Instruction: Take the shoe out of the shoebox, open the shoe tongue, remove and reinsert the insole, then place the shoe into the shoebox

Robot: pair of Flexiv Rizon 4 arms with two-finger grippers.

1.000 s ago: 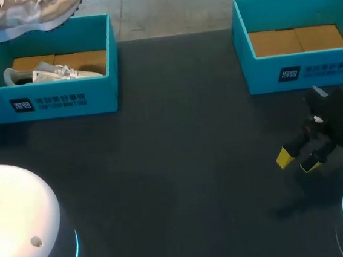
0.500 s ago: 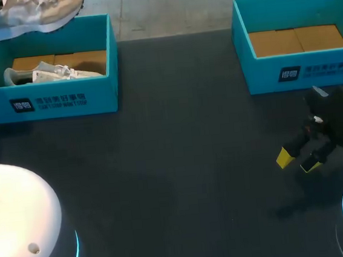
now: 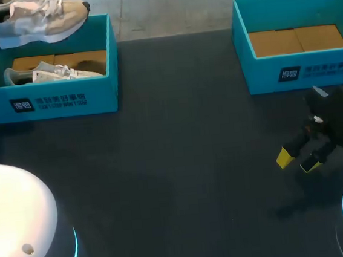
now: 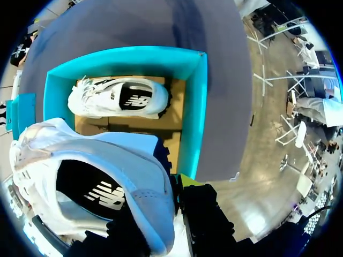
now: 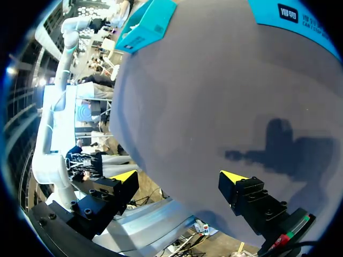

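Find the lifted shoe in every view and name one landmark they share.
Head view: lifted shoe hangs over the left shoebox's far wall.
Left wrist view: lifted shoe close up, above the left shoebox.
Right wrist view: lifted shoe small at the top left, by the left shoebox.
Landmark: the left shoebox.

Left pincer point(image 4: 180, 185) tight on shoe point(image 3: 36, 21); right pincer point(image 3: 297, 160) agape.
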